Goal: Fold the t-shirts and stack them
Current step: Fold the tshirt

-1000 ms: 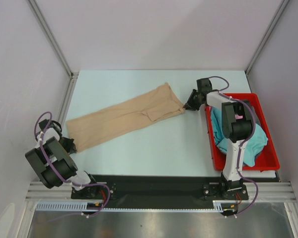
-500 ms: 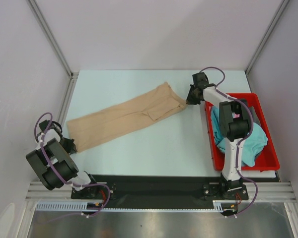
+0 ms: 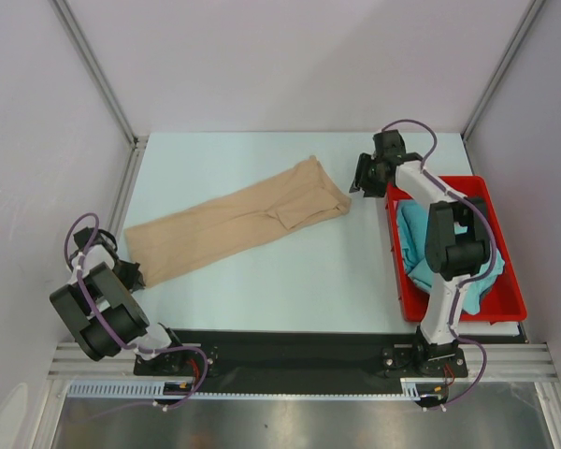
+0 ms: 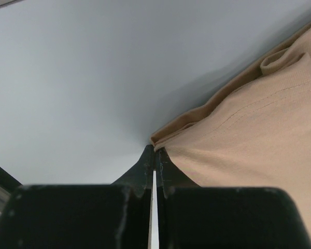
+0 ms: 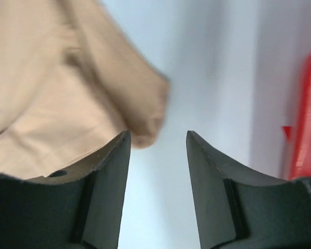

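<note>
A tan t-shirt (image 3: 234,224) lies as a long folded strip, running diagonally from near left to far right on the table. My left gripper (image 3: 131,274) is shut on its near-left corner, and the wrist view shows the cloth (image 4: 249,129) coming out of the closed tips (image 4: 155,151). My right gripper (image 3: 360,178) is open and empty just past the strip's far-right end. In its wrist view that shirt end (image 5: 52,78) lies by the left finger (image 5: 111,171). A teal t-shirt (image 3: 484,260) lies crumpled in the red bin. I see no pink shirt.
The red plastic bin (image 3: 395,245) stands at the table's right side, and the right arm reaches over it. Its edge shows in the right wrist view (image 5: 308,119). Metal frame posts rise at the far corners.
My right gripper has moved up and away from the shirt's far-right end, which now rests loose on the table. The left arm has hardly moved.
</note>
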Available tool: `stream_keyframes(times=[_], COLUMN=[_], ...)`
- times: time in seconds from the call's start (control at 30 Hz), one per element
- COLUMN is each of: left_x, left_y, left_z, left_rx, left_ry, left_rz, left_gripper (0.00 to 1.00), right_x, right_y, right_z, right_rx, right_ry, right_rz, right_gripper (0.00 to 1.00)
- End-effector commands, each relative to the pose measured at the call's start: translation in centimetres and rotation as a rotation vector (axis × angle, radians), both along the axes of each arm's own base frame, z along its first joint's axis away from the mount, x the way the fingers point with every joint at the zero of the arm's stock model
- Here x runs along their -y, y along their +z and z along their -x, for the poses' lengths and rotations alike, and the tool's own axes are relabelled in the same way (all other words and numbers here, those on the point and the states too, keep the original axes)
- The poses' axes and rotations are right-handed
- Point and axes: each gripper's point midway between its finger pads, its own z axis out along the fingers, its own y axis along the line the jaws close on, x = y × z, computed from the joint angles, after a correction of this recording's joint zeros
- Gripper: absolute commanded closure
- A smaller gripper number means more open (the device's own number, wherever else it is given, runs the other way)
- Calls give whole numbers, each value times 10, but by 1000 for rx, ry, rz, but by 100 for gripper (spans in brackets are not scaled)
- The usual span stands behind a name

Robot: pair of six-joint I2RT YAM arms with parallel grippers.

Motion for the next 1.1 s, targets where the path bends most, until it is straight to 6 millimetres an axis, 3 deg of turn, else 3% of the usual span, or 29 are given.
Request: stream_keyframes(times=[0.0, 0.17, 0.7, 1.0, 1.07], left_x=[13, 14, 14, 15, 16], left_y=[-10, -11, -10, -11, -12], left_z=[22, 23, 21, 23, 24], left_rx=[-68, -66, -56, -71, -80], left_ry=[25, 18, 9, 15, 17], left_rz=[49, 53, 55, 58, 64], left_gripper=[100, 100, 100, 100, 100], right_x=[-36, -56, -58, -52, -49], right_y=[34, 22, -14, -29, -30], right_z=[8, 11, 18, 11, 6], right_rx=[89, 62, -20, -27, -26], right_ry=[171, 257, 297, 276, 265], right_rz=[-166, -233, -196, -152, -142], right_gripper=[47, 63, 61, 68, 73])
